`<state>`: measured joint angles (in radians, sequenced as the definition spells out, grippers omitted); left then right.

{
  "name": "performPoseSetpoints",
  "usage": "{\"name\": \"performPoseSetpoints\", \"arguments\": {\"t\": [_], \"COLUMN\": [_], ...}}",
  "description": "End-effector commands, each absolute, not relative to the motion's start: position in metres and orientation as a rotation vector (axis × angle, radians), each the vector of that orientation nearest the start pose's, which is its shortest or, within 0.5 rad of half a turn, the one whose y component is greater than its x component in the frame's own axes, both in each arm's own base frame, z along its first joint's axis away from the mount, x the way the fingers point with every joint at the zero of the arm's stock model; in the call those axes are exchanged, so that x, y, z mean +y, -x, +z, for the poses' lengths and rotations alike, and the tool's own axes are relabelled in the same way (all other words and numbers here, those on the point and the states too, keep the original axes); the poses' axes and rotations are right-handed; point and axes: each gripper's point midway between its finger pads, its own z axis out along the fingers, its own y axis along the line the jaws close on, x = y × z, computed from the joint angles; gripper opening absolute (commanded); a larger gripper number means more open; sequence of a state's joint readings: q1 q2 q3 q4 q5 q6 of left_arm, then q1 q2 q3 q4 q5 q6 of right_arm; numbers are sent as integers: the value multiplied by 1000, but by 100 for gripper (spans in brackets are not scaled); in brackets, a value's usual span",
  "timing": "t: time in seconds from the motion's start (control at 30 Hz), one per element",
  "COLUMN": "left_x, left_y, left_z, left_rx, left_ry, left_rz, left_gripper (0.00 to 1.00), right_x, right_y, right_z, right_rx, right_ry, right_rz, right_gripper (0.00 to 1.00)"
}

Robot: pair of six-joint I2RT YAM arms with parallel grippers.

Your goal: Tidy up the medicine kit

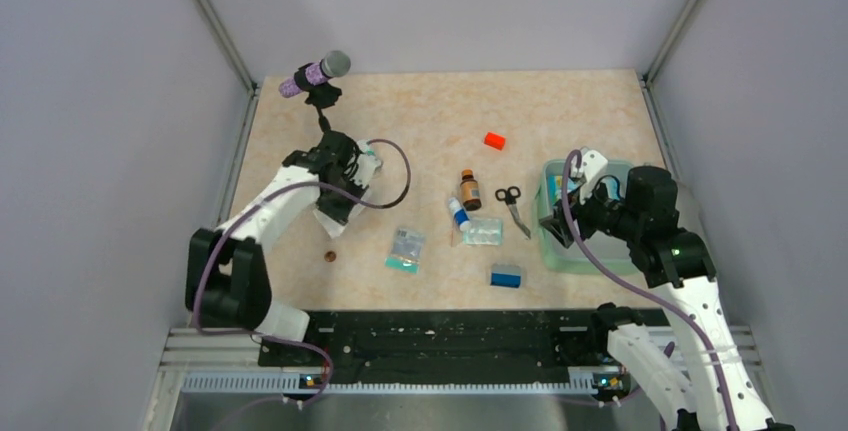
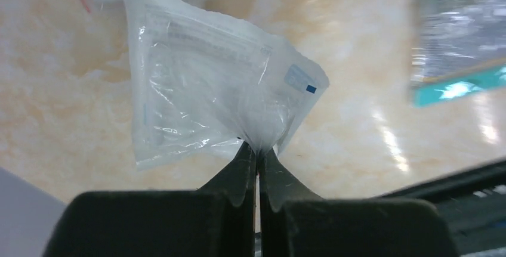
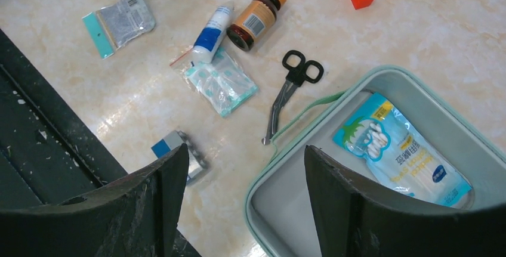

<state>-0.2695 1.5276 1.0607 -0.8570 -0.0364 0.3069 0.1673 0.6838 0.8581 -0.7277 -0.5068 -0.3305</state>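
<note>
Medicine kit (image 3: pixel 280 209) lay open directly under the right gripper (image 3: pixel 244 155), whose jaws stood spread and empty. A swab pack (image 3: pixel 400 155) lay inside the kit. Far to the kit's left, the left gripper (image 2: pixel 258 149) was clenched on a clear plastic packet (image 2: pixel 203 84).

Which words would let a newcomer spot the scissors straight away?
Find the mint-green medicine kit on the table's right side. Just left of its rim lie the scissors, blades pointing toward the near edge. Unlike the brown bottle and teal-edged packet nearby, they have two black loop handles.
</note>
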Motion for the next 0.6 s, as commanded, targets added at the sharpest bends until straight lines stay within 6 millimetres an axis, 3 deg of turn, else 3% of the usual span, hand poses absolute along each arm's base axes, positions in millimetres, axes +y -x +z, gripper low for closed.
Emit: {"name": "performPoseSetpoints", "arguments": {"t": [0.0,0.1,0.2,0.4,0.57], "left_x": [-137,-178,-207,-220,-229], "left_y": [-239,-212,-189,-147,-119], "left_z": [148,187,210,213,224], "left_rx": [2502,2316,2209,2214,2230], "left_ry": [-948,-993,-1028,-1189,-1298], "left_rz": [-550,-888,-1135,-1379,-1582], "left_gripper": [0,0,0,0,0], "right_x": [128,143,156,177,202], "right_y": [-200,-195,-194,-193,-191], "right_z": [241,248,262,287,286], "right_rx": [1802,1705,1609,1437,1382], "right_ry": [917,999,1048,1217,1391], "right_rz": [537,620,684,715,718], "right_gripper": [70,70,67,64,63]}}
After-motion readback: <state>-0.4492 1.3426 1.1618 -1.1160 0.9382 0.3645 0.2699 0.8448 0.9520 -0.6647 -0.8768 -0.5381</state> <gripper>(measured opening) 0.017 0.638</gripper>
